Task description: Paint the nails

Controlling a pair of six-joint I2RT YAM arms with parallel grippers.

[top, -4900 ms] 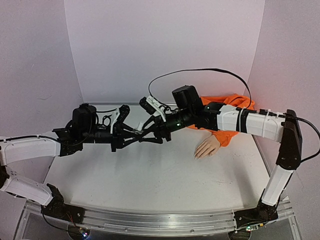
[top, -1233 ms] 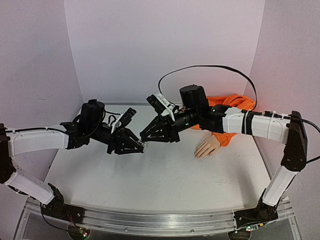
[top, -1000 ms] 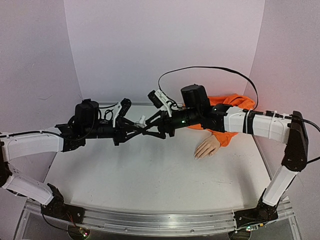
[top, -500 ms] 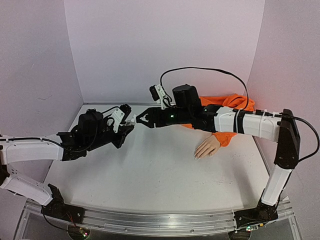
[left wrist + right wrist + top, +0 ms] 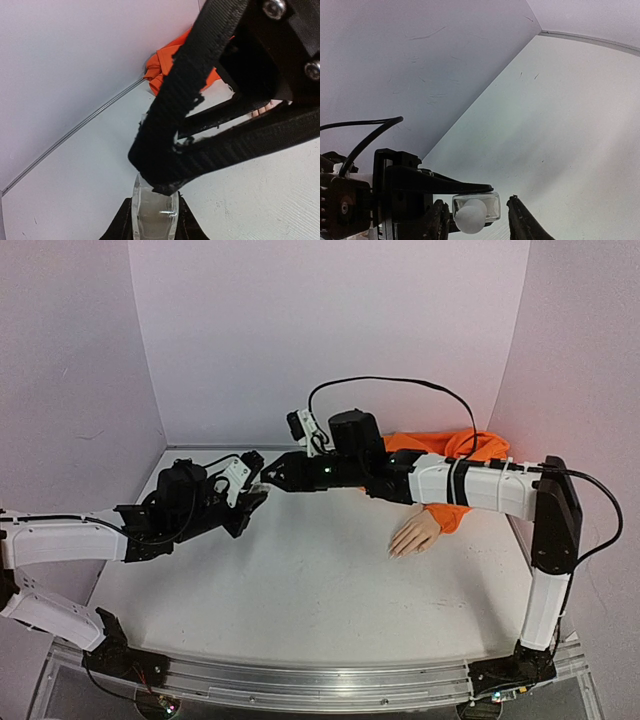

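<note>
Right wrist: right gripper [image 5: 477, 200] spread astride white cap [image 5: 469, 216], best hold; left gripper [image 5: 154, 207] pinching clear bottle [image 5: 152, 225] (likely slick, light). Mannequin hand [image 5: 415, 535] 4 o'clock of grippers; nails probably rigid.

- Robot lab test cell.
- Plain white tabletop [image 5: 300, 600], boxed in on three sides by bare pale backdrop walls [image 5: 330, 330].
- White-and-black left arm [image 5: 60, 538] and right arm [image 5: 490, 485], mounted on an aluminium rail [image 5: 300, 687] at the near edge.
- Exposed black cable [image 5: 400, 381] loops over the right arm.
</note>
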